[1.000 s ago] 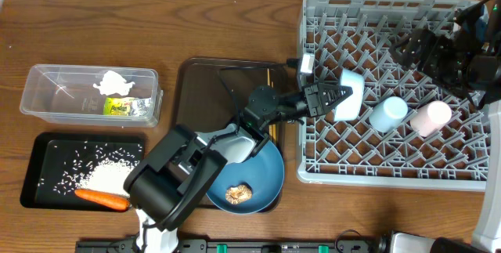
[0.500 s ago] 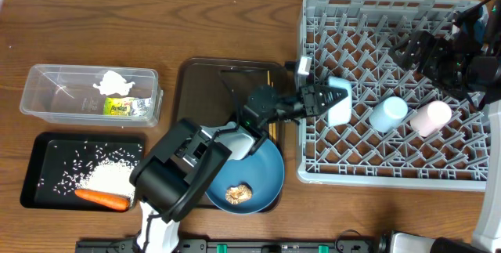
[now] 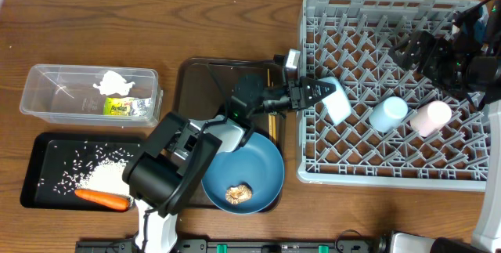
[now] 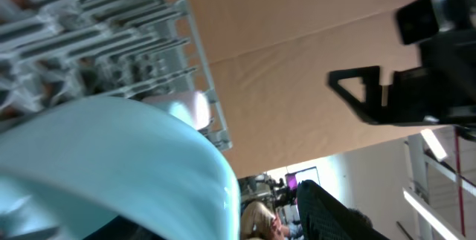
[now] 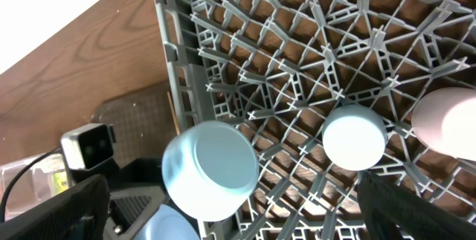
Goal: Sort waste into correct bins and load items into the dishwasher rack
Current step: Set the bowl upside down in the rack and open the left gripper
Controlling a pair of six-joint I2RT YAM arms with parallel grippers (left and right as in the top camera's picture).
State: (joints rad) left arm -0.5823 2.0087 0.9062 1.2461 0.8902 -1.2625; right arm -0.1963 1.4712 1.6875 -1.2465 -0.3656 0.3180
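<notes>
The small pale blue bowl (image 3: 338,101) lies tilted on its side in the grey dishwasher rack (image 3: 391,176), near its left wall. My left gripper (image 3: 318,94) is open, its tips still close to the bowl's rim. In the left wrist view the bowl (image 4: 111,158) fills the lower left beside a dark finger (image 4: 335,210). My right gripper (image 3: 412,49) hovers open over the rack's far right. The light blue cup (image 3: 388,113) and pale pink cup (image 3: 432,117) lie in the rack. The blue plate (image 3: 250,167) holds a brown lump (image 3: 239,194). Chopsticks (image 3: 272,128) lie on the brown tray.
A clear tub (image 3: 47,104) at the left holds the crumpled wrapper (image 3: 113,81) and the yellow-green packet (image 3: 125,106). In front of it, a black tray (image 3: 47,155) carries rice (image 3: 106,176) and a carrot (image 3: 102,198). The brown serving tray (image 3: 200,88) sits under my left arm.
My left gripper has opened and drawn back to the left. The bowl shifted left with it and now rests tilted in the rack. The right arm has not moved.
</notes>
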